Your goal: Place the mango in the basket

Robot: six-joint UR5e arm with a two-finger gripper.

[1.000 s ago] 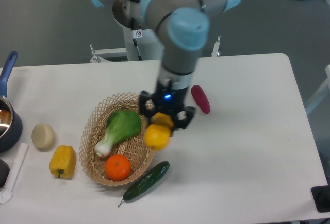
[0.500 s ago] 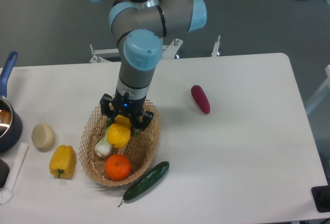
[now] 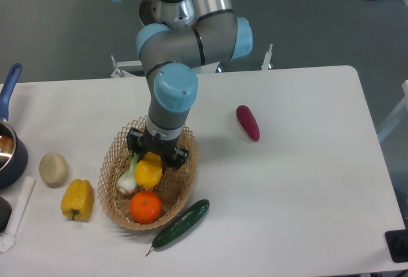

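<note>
The mango [image 3: 148, 172] is a glossy yellow-orange fruit held between the fingers of my gripper [image 3: 155, 160]. It hangs low inside the wicker basket [image 3: 113, 167], over the bok choy [image 3: 128, 179] and just above the round orange [image 3: 146, 206]. My gripper is shut on the mango and points straight down into the middle of the basket. The arm hides most of the bok choy's leaves.
A dark green cucumber [image 3: 182, 223] lies against the basket's front right rim. A yellow bell pepper [image 3: 77, 199] and a pale round object [image 3: 53, 168] lie left of the basket. A purple-red vegetable [image 3: 248, 122] lies to the right. A blue-handled pot [image 3: 9, 143] stands at the left edge.
My gripper carried the mango leftward from the basket's right rim to over the basket's middle, then lowered it slightly into the basket.
</note>
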